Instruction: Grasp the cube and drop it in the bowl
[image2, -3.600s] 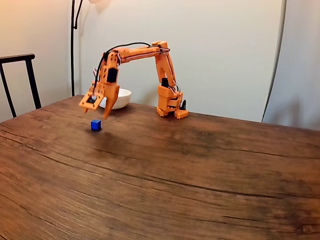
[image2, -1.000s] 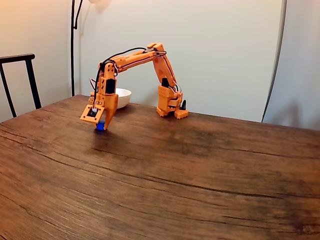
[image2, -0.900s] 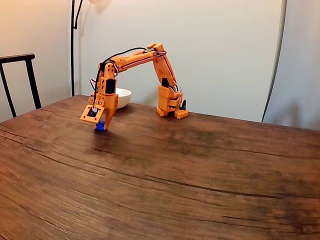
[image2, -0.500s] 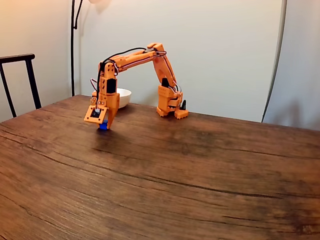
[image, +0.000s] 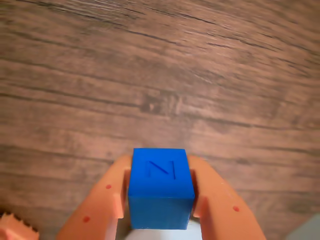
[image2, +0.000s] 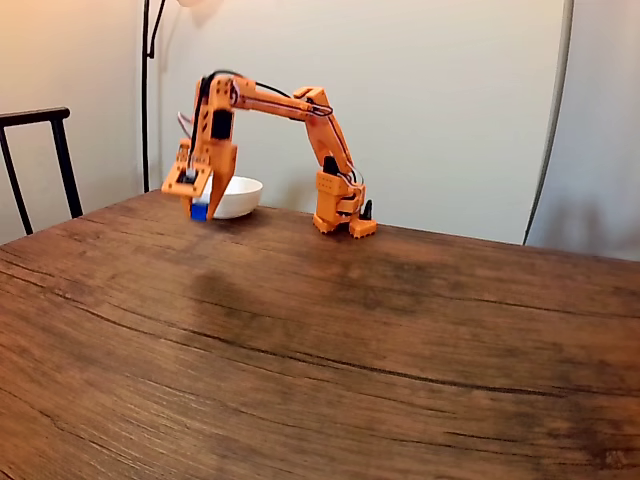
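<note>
The small blue cube (image: 161, 187) with an N-like mark on its top face sits clamped between my two orange fingers (image: 220, 200) in the wrist view, above the wooden table. In the fixed view my gripper (image2: 201, 210) is shut on the cube (image2: 199, 211) and hangs in the air, well above the tabletop. It is just in front of and left of the white bowl (image2: 238, 196), which stands near the table's far edge. The bowl's left part is hidden behind the gripper.
The orange arm's base (image2: 340, 215) stands at the back of the wooden table (image2: 350, 360). A dark chair (image2: 40, 160) is at the far left and a lamp pole (image2: 146, 90) rises behind the table's far left corner.
My gripper came down around the cube on the table, shut on it, and has now lifted it up and back toward the bowl.
</note>
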